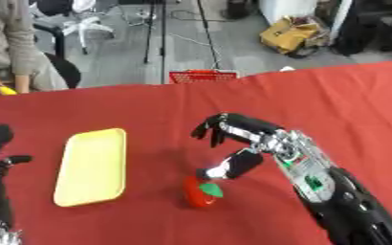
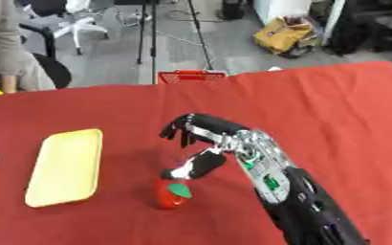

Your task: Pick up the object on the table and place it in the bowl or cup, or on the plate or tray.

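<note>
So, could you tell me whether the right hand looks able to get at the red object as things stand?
Probably yes. The right hand hovers open just above the red object, its thumb tip close over the green top, and nothing lies between them. The yellow tray sits apart, to the left.

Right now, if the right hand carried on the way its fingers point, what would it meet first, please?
Probably the red object with the green top: the right hand hangs open just above it, fingers aimed down-left. Beyond lies the yellow tray. Depth is uncertain.
</note>
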Controlling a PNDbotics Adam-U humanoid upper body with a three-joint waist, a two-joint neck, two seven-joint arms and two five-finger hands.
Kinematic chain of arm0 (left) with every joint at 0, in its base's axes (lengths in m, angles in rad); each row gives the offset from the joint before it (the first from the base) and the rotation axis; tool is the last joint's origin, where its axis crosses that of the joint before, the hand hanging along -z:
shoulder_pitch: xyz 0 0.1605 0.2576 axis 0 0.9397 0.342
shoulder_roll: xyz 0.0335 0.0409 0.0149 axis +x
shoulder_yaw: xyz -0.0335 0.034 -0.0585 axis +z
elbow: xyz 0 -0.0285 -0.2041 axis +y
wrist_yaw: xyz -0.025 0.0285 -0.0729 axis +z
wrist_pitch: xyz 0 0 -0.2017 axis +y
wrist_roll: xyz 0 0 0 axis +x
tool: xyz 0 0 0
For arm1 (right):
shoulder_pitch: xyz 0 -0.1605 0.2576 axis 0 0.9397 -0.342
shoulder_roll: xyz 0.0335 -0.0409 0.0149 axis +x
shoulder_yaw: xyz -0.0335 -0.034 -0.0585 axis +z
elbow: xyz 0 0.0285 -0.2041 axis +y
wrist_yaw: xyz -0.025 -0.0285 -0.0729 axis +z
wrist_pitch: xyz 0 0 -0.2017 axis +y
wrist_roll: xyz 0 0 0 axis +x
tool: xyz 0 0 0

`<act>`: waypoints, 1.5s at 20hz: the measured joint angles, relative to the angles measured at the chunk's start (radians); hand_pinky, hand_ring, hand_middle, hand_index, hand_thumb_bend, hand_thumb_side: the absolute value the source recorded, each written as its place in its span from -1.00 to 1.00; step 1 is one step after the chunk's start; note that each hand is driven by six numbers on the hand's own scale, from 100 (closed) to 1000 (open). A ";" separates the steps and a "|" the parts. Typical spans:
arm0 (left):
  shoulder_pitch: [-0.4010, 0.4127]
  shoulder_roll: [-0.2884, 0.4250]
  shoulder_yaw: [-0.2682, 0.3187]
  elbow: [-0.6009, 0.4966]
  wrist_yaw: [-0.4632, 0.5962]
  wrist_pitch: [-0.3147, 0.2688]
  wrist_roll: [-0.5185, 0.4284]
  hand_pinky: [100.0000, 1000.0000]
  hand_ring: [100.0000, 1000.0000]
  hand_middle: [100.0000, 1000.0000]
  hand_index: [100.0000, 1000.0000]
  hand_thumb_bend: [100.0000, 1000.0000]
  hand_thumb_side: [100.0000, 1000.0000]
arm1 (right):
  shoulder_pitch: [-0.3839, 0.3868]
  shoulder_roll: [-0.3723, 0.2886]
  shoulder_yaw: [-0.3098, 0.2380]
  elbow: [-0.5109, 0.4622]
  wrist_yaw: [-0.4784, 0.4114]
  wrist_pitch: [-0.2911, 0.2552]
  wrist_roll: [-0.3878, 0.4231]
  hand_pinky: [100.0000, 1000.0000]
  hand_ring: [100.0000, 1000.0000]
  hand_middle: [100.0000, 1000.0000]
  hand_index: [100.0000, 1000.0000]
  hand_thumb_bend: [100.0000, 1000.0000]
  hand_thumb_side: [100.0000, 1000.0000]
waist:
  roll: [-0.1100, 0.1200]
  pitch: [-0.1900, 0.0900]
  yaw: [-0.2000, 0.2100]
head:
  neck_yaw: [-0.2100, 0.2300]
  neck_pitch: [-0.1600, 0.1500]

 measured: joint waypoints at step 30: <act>0.000 0.000 0.000 0.000 0.000 0.000 0.000 -0.07 0.58 0.49 0.38 0.22 0.72 | -0.001 0.014 0.041 0.117 0.152 -0.044 0.208 0.15 0.17 0.38 0.66 -0.05 -0.48 | 0.000 0.000 0.002 | -0.002 0.000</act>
